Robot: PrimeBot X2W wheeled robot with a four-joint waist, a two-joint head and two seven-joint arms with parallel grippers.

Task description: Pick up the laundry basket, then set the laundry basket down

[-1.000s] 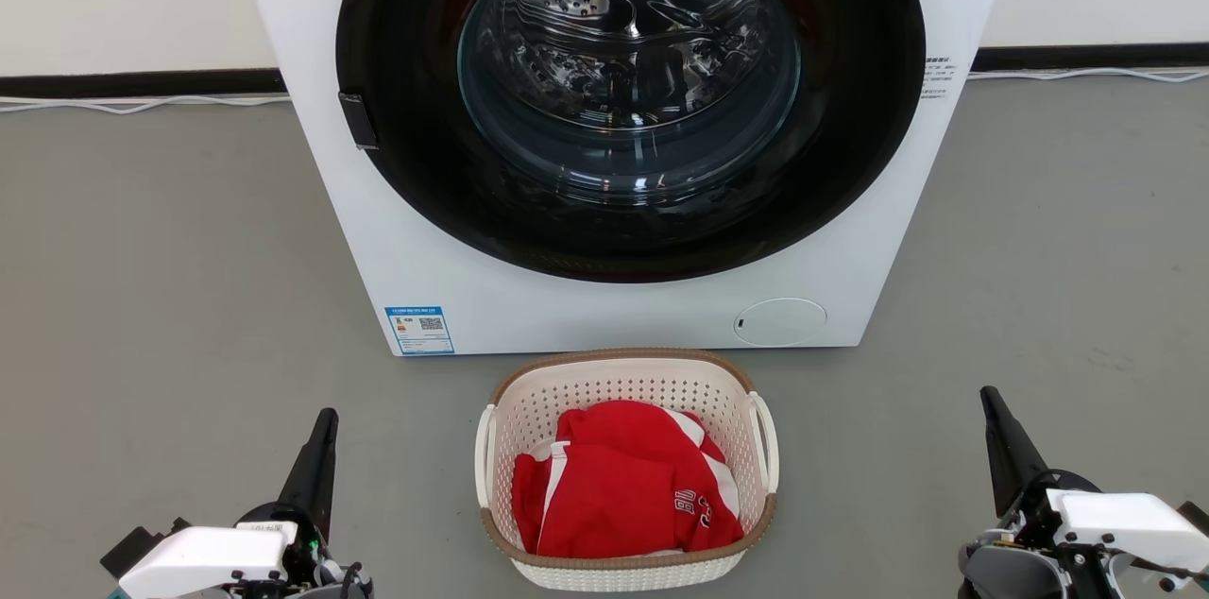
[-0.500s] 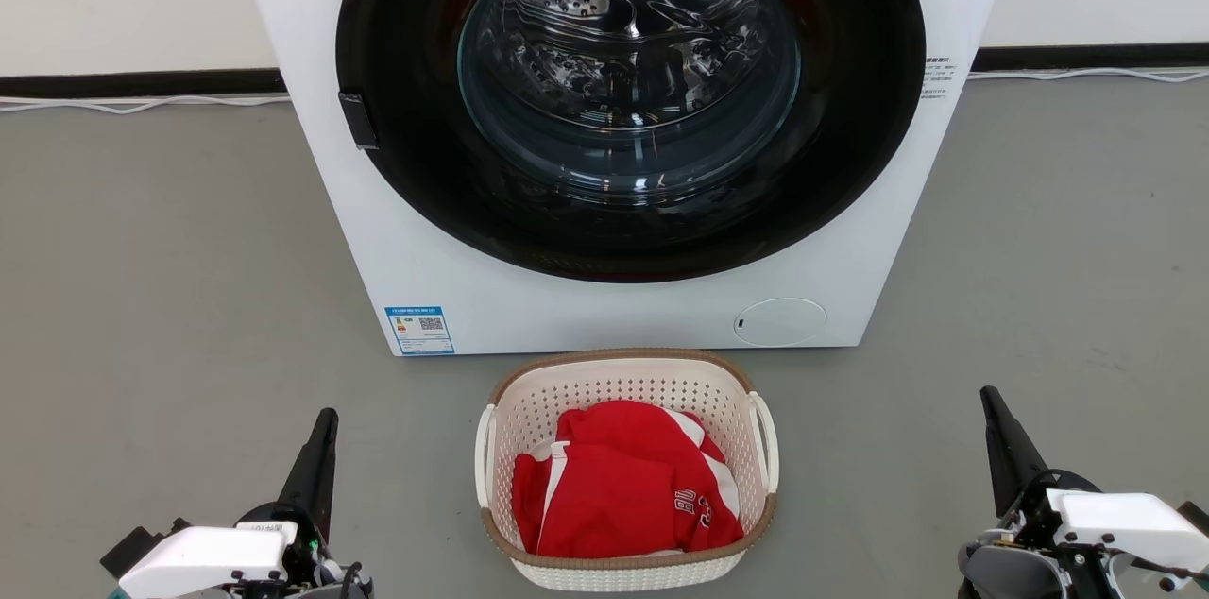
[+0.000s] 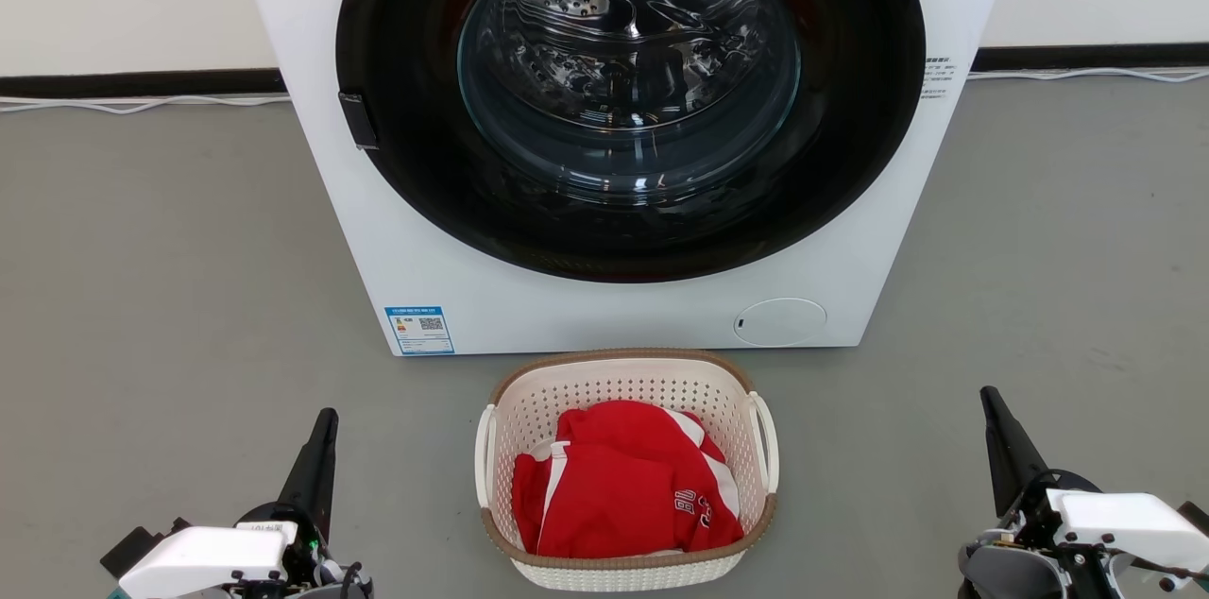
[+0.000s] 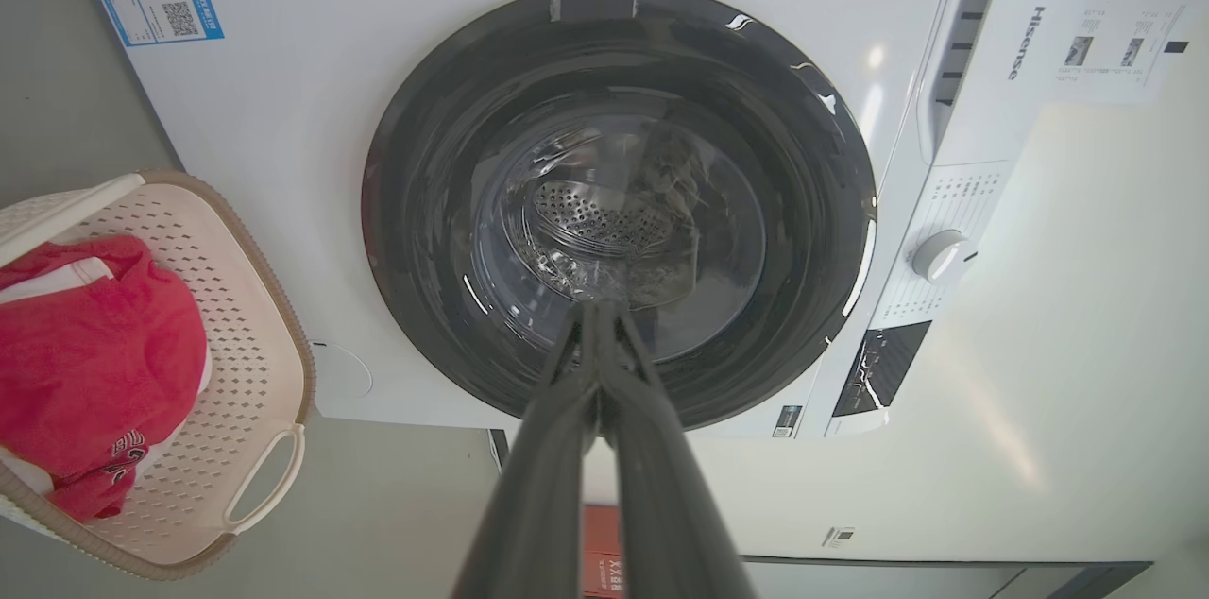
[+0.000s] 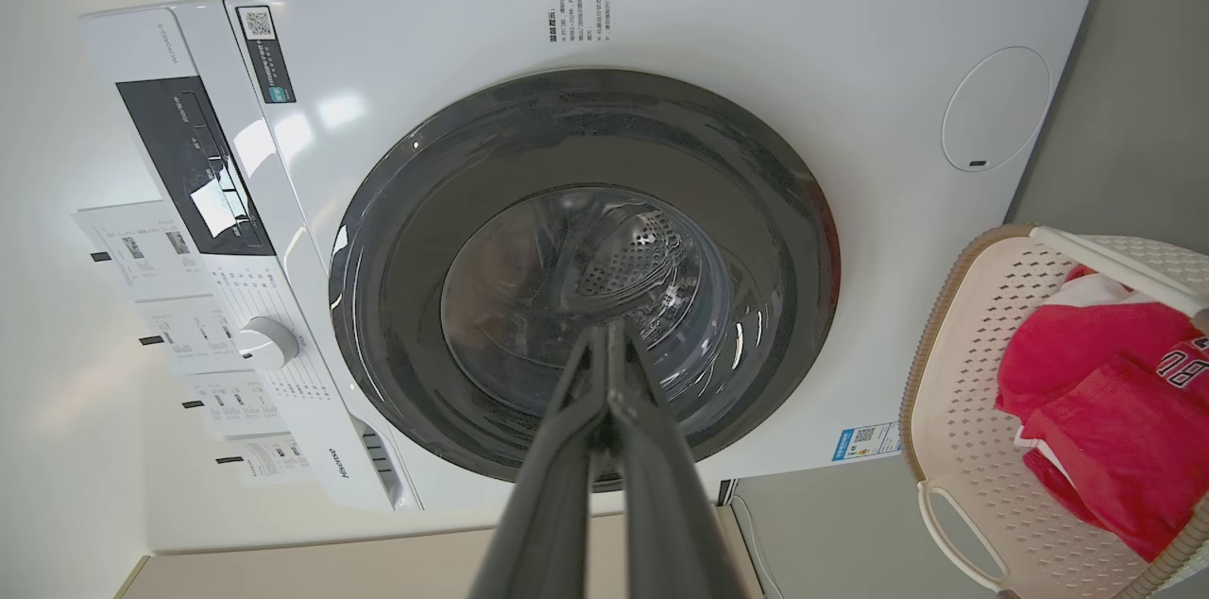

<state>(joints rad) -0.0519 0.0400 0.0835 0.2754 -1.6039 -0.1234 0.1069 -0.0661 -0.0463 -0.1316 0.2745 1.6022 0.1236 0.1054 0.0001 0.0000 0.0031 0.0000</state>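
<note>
The laundry basket sits on the gray floor, just in front of the white washing machine. Red clothes lie inside it. The left gripper is on one side of the basket and the right gripper on the other, both apart from it. Each gripper is closed, fingers together, holding nothing.

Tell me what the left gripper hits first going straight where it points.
Probably the washing machine's door glass: the left gripper, fingers shut, aims at it. The laundry basket lies off to one side. Depth is unclear.
</note>
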